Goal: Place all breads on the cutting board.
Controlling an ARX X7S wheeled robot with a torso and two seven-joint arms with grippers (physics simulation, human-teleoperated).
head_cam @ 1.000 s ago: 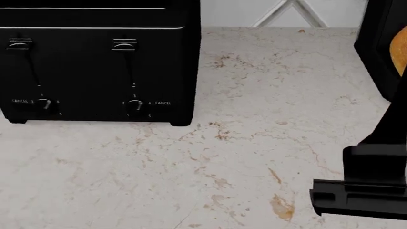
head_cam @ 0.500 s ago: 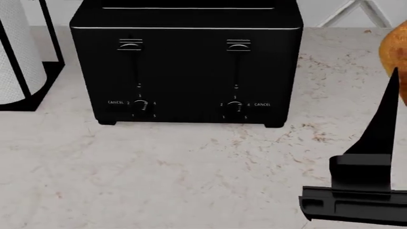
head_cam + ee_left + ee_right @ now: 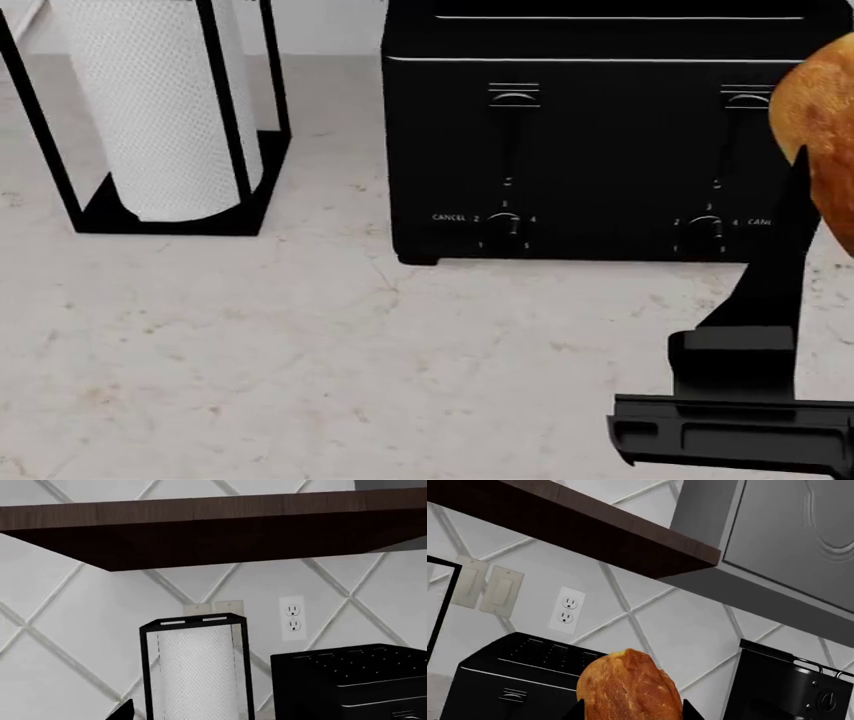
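A golden-brown crusted bread [image 3: 630,685] sits between the two black fingertips of my right gripper [image 3: 632,715], which is shut on it and holds it up in the air. In the head view the same bread [image 3: 821,110] shows at the right edge, above the right arm [image 3: 747,400] and in front of the toaster. Only one dark fingertip [image 3: 123,712] of my left gripper shows, far off to the side, with nothing held. The cutting board is out of view, and I see no other breads.
A black four-slot toaster [image 3: 587,140] stands at the back of the marble counter [image 3: 334,370]. A paper towel roll in a black wire stand [image 3: 160,110] is to its left. A black coffee machine [image 3: 794,680] stands beside the toaster, with a dark shelf [image 3: 594,535] above.
The head view has swung left: the toaster slid right across the picture and the paper towel stand came into sight. The bread stays in the right gripper, showing more at the right edge.
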